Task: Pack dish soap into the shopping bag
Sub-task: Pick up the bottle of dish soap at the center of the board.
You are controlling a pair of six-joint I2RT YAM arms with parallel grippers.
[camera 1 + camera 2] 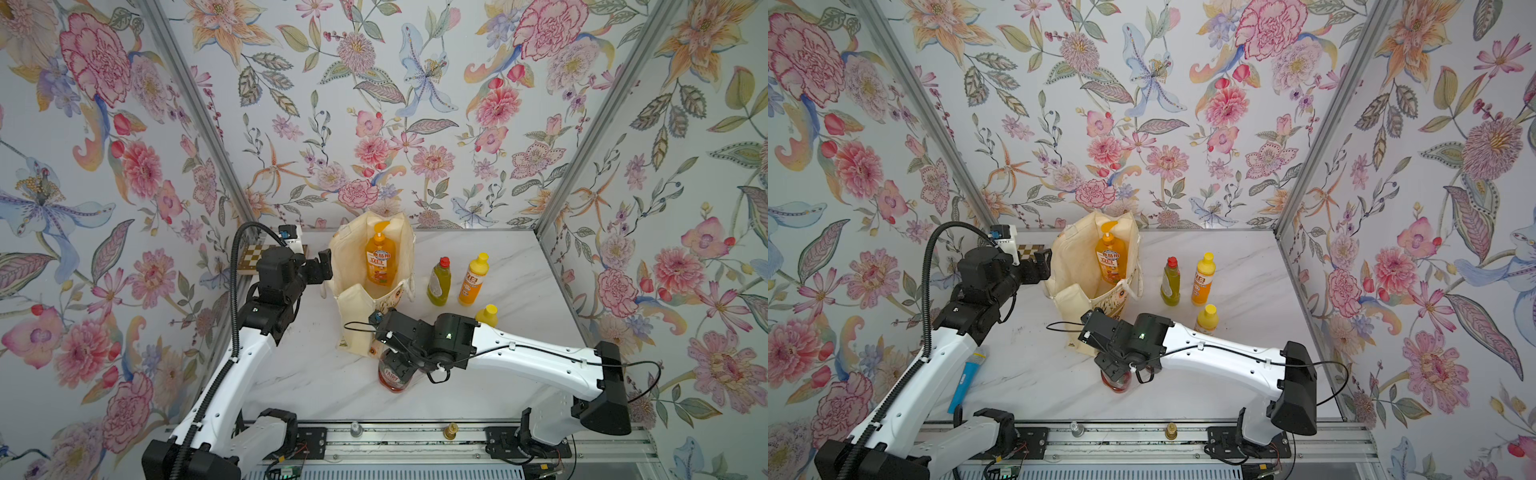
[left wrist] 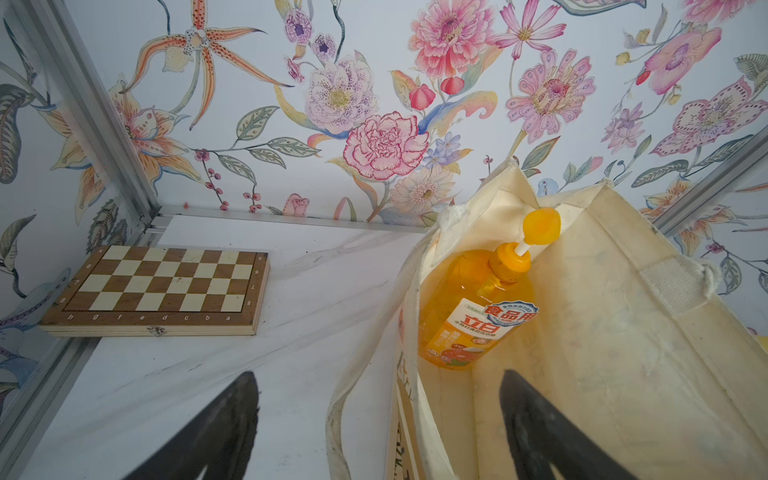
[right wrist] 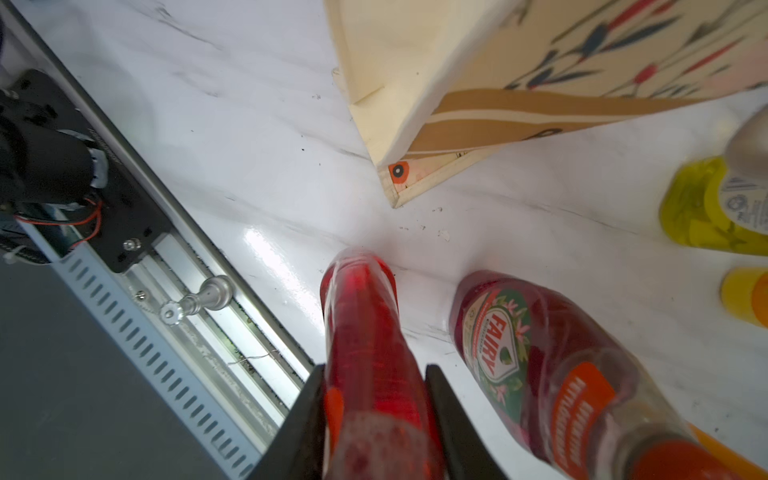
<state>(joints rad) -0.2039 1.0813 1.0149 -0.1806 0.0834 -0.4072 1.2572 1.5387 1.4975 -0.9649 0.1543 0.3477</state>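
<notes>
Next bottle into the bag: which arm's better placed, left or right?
Right. The right tool is shut on a dark-red bottle near the shopping bag. The left tool is open astride the bag's side wall, holding no bottle.

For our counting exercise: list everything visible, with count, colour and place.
shopping bag: one, cream, standing mid-table.
pump bottle: one, orange, inside the bag.
yellow-capped bottles: two, orange, right of the bag.
green bottle: one, olive, red cap, right of the bag.
dark-red bottles: two, red, before the bag.
chessboard: one, brown-and-cream, back-left corner.
blue stick: one, blue, table's front left.
table: one, white marble.
left gripper: black, open at the bag's rim.
right gripper: black, shut on one dark-red bottle.
</notes>
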